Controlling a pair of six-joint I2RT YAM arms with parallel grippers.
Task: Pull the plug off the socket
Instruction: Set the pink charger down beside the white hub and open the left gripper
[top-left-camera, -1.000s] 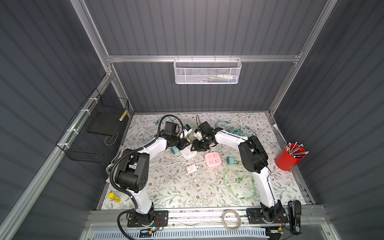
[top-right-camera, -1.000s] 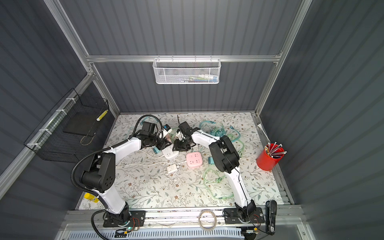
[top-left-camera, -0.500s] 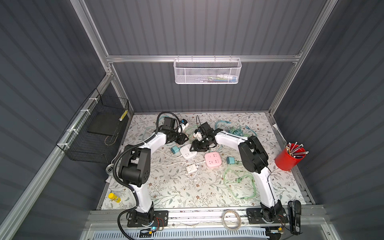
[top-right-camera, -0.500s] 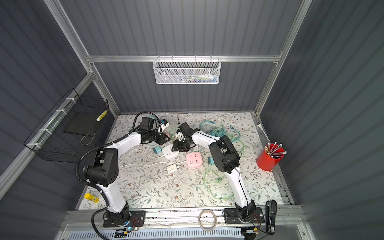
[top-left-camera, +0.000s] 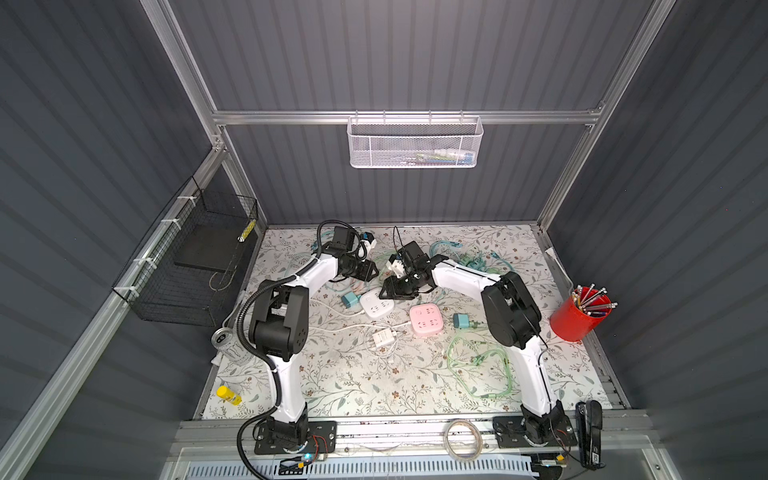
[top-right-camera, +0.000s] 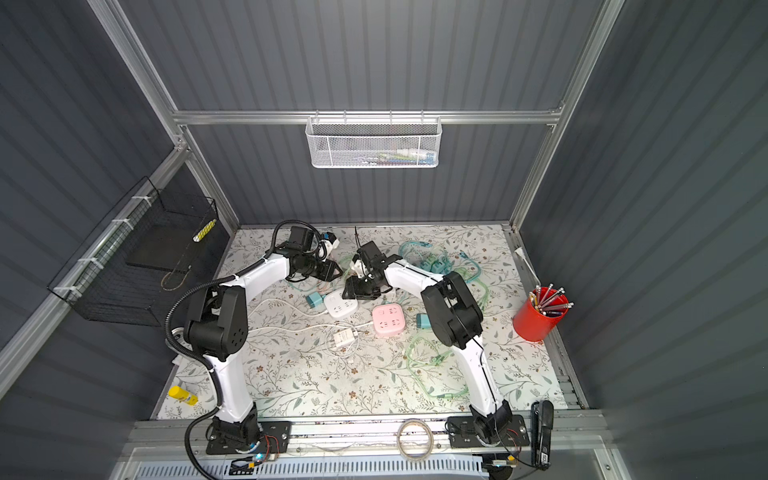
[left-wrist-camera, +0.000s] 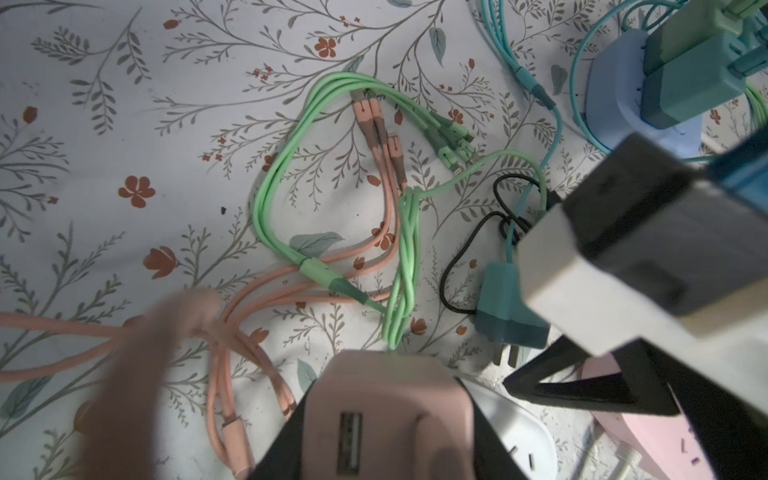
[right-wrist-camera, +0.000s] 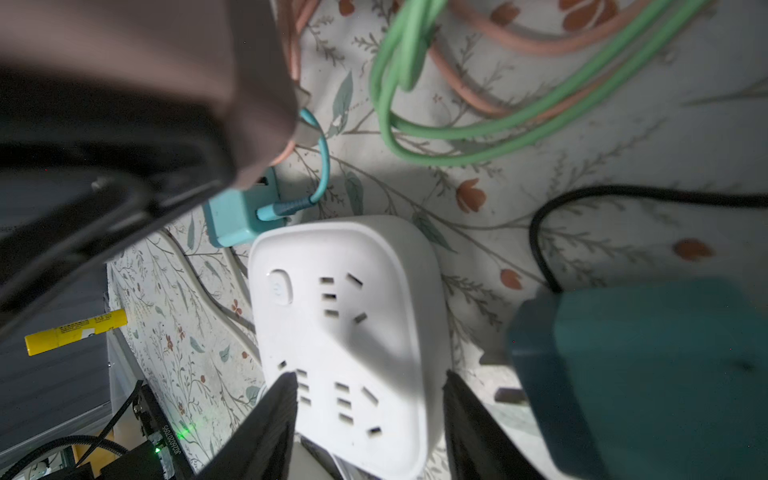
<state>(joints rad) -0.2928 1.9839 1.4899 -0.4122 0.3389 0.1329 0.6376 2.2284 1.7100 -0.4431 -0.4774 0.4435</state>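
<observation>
My left gripper (left-wrist-camera: 384, 440) is shut on a pink plug (left-wrist-camera: 390, 415) with a USB slot, held clear of the white socket (left-wrist-camera: 519, 428). Pink cables trail from it. In both top views the left gripper (top-left-camera: 369, 272) (top-right-camera: 332, 270) hangs behind and left of the white socket (top-left-camera: 376, 305) (top-right-camera: 341, 306), which lies flat on the mat. My right gripper (top-left-camera: 388, 293) (top-right-camera: 353, 293) hovers at the socket's back edge. In the right wrist view its jaws (right-wrist-camera: 370, 399) stand open over one end of the white socket (right-wrist-camera: 349, 316), whose slots are all bare. The pink plug (right-wrist-camera: 166, 62) is blurred there.
A teal plug (top-left-camera: 351, 299) lies against the white socket's left side. A pink socket (top-left-camera: 425, 319), another teal plug (top-left-camera: 460, 320) and a white charger (top-left-camera: 384, 337) lie in front. Green and pink cables (left-wrist-camera: 332, 174) tangle behind. A red pen cup (top-left-camera: 579, 316) stands at the right.
The left gripper has drawn the pink plug back, away from the white socket. The right gripper's jaws have spread wider over the socket.
</observation>
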